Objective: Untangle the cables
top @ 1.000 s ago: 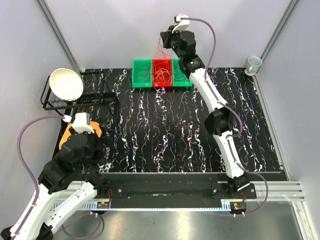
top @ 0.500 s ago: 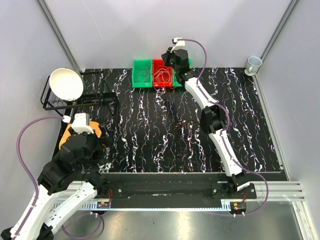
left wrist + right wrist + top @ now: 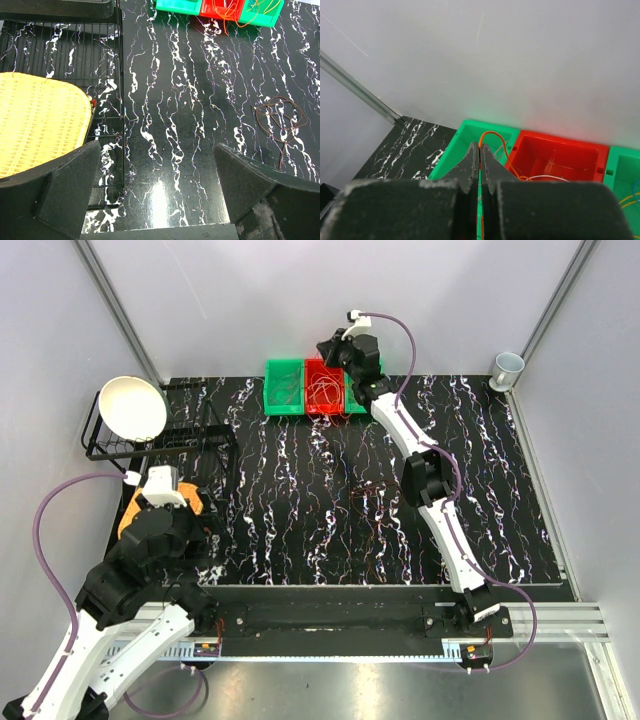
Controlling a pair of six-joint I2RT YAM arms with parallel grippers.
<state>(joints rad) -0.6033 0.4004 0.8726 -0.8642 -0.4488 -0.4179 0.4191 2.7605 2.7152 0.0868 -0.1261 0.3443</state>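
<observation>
On the table (image 3: 300, 490) the bins (image 3: 283, 410) stand in a row at the far edge; the red bin (image 3: 324, 411) in the middle holds most of the cables (image 3: 322, 390). The right gripper (image 3: 479, 149) hangs over them, near where a green bin (image 3: 470, 131) meets the red one, clenched on an orange cable (image 3: 493, 136).

We judge the step to be drawing that one strand free. We would lift slowly and straight; watch whether other loops come up with it; pause if a bin starts to shift.

The orange cable arcs from the fingertips down into the red bin, so the tangle lies below and to the right of the jaws. The left gripper (image 3: 157, 150) is spread wide and empty over the near left; a brown cable (image 3: 279, 119) lies flat on the table off to its right, well apart.
</observation>
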